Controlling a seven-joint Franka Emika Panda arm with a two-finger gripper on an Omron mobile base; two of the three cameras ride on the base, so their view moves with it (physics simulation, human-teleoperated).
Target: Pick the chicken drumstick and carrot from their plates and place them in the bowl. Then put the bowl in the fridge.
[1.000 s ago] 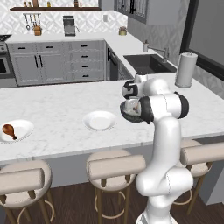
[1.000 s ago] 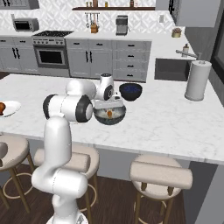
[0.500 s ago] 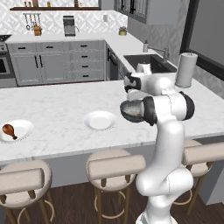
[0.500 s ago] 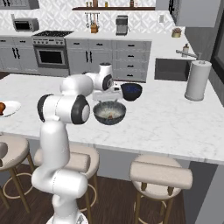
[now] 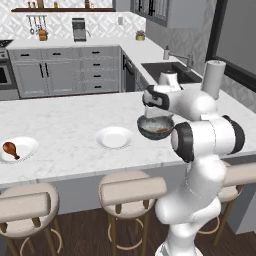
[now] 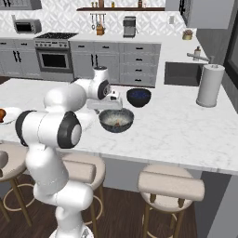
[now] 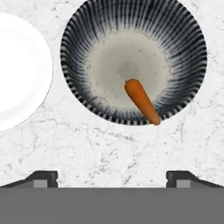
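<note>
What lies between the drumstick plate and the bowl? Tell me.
In the left base view, an empty white plate sits on the counter between the drumstick's plate and the bowl, which holds the carrot.

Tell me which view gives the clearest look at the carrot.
The hand view: it looks straight down on the carrot lying inside the bowl, its tip up against the wall. Both base views show just a small orange fleck in the bowl.
</note>
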